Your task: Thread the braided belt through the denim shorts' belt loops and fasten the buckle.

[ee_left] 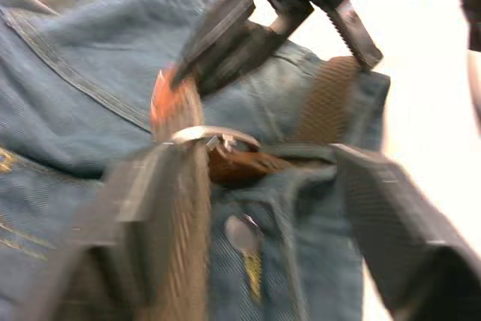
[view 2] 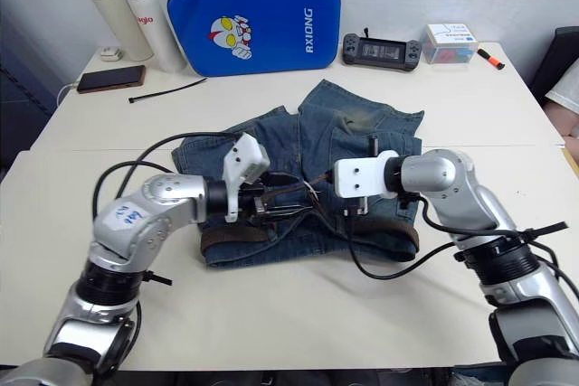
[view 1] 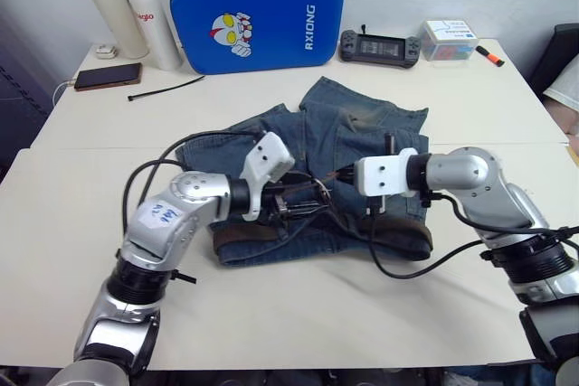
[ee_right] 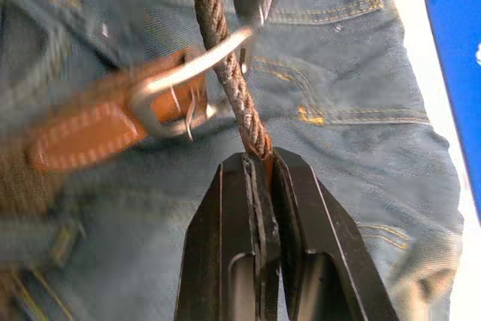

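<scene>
You have the denim shorts (view 1: pixel 344 169) lying flat in the middle of the tabletop (view 1: pixel 298 314), waistband at the near edge, with the braided belt (view 1: pixel 398 240) running along that waistband. Your two arms meet over the middle of the waistband. Your right end effector (ee_right: pixel 259 162) is closed tight on the belt's free end, which passes through the silver buckle (ee_right: pixel 169 99). Your left end effector (ee_left: pixel 248 186) sits at the buckle with its fingers (ee_left: pixel 143 208) spread either side of it; they do not grip it. Farther back on the left lies a black cable tie (view 1: pixel 163 89) beside a phone (view 1: pixel 107 76). At the far edge stand two bottles (view 1: pixel 131 11), a blue case (view 1: pixel 256 14) and a game console (view 1: pixel 380 46).
</scene>
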Robot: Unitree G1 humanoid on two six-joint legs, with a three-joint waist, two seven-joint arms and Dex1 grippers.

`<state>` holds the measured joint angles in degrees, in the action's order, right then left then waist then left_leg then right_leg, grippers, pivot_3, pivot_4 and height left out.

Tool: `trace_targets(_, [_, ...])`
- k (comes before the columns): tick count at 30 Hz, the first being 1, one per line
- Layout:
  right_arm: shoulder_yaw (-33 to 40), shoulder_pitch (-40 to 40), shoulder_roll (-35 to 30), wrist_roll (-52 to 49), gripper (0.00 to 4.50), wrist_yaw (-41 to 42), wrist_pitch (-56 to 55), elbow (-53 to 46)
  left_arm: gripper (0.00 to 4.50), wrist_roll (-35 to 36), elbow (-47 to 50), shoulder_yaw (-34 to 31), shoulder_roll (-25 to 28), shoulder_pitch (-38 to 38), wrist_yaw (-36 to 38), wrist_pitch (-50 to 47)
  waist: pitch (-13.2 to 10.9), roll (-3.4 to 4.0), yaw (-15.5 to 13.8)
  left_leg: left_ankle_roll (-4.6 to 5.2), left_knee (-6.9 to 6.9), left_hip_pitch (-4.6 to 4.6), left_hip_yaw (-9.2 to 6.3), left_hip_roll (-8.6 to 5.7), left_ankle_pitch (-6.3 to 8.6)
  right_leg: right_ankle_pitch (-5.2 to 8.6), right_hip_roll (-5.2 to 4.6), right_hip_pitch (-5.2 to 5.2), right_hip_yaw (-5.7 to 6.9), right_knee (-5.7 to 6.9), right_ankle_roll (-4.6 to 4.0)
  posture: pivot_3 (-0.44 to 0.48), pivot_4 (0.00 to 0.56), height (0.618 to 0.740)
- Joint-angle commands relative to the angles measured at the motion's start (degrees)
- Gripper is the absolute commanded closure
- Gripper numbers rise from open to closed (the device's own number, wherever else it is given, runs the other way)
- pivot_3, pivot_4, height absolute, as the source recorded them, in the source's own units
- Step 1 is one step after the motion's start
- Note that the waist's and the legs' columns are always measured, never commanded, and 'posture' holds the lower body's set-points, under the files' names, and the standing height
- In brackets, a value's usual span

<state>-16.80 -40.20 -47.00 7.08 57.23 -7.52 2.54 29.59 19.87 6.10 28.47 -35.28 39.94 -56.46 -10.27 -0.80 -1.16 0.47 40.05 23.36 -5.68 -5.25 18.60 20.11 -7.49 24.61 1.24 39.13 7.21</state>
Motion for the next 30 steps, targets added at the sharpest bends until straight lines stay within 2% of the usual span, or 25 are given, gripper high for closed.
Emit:
trace_targets(1, [5.27,-3.01,-3.70,0.27,4.50,-0.58,-7.35,1.84,0.02,3.87,0.94,-6.33,2.83,-1.77,0.91,-2.71,0.00,0.00,0.02,0.00,0.00,0.00,0.00,0.02,0.00,0.00,0.01,0.00,0.00,0.00,0.00,0.000,0.150,0.677])
trace_targets(6, [8.09,-4.19,-8.51,0.48,4.50,0.31,-12.74,5.91,0.02,2.62,-0.90,-6.64,5.24,-2.32,0.17,-2.24,0.00,0.00,-0.15,0.00,0.00,0.00,0.00,0.00,0.00,0.00,0.00,-0.04,0.01,-0.05,0.00,0.000,0.150,0.677])
trace_targets(9, [9.07,-5.19,-10.29,0.65,4.50,0.43,-14.37,7.69,0.02,2.80,-1.68,-6.03,4.27,-3.23,-0.41,-2.23,0.00,0.00,-0.19,0.00,0.02,0.02,0.00,-0.04,0.00,0.00,-0.02,-0.04,0.00,-0.04,0.01,0.000,0.150,0.677])
trace_targets(18, [8.13,-6.22,-5.91,-1.66,4.50,2.30,-5.74,-0.96,0.02,0.71,-5.21,-1.68,-7.25,-9.32,-7.70,-0.97,-0.01,-0.01,-0.04,0.00,0.01,0.05,0.02,0.01,0.00,-0.01,0.01,0.00,0.02,-0.02,0.01,0.000,0.150,0.677])
trace_targets(23, [8.03,-5.82,-4.49,-2.56,4.50,3.22,1.80,-4.02,0.02,-3.54,-6.42,4.11,-10.54,-10.90,-9.70,1.47,-0.01,-0.01,-0.18,0.00,0.05,0.06,0.02,-0.01,0.00,-0.01,0.01,-0.01,0.02,-0.03,0.02,0.000,0.150,0.677])
trace_targets(27, [7.98,-5.20,-3.57,-2.07,4.50,2.83,5.20,-5.53,0.02,-4.94,-7.13,5.68,-13.13,-12.02,-10.72,2.45,-0.01,-0.01,-0.16,0.00,0.04,0.07,0.02,0.00,0.00,-0.01,0.01,0.01,0.02,-0.03,0.02,0.000,0.150,0.677])
trace_targets(28, [8.06,-5.07,-3.51,-2.11,4.50,2.73,5.68,-5.75,0.43,-5.45,-7.54,5.79,-13.56,-12.29,-11.11,2.65,-0.01,-0.01,-0.16,0.00,0.04,0.07,0.02,0.00,0.00,-0.01,0.01,0.01,0.02,-0.02,0.02,0.000,0.150,0.677])
trace_targets(29, [8.09,-5.03,-3.49,-2.11,4.50,2.67,6.07,-5.94,0.54,-5.90,-7.93,5.74,-13.78,-12.49,-11.43,2.84,-0.01,-0.01,-0.16,0.00,0.04,0.06,0.02,0.00,0.00,-0.01,0.02,0.00,0.03,-0.02,0.02,0.000,0.150,0.677])
trace_targets(30, [8.17,-4.90,-3.60,-2.07,4.50,2.64,6.34,-6.12,0.84,-6.61,-8.31,5.88,-13.71,-12.69,-11.59,3.47,-0.01,-0.01,-0.16,0.00,0.04,0.06,0.02,0.00,0.00,-0.01,0.02,0.00,0.02,-0.02,0.02,0.000,0.150,0.677])
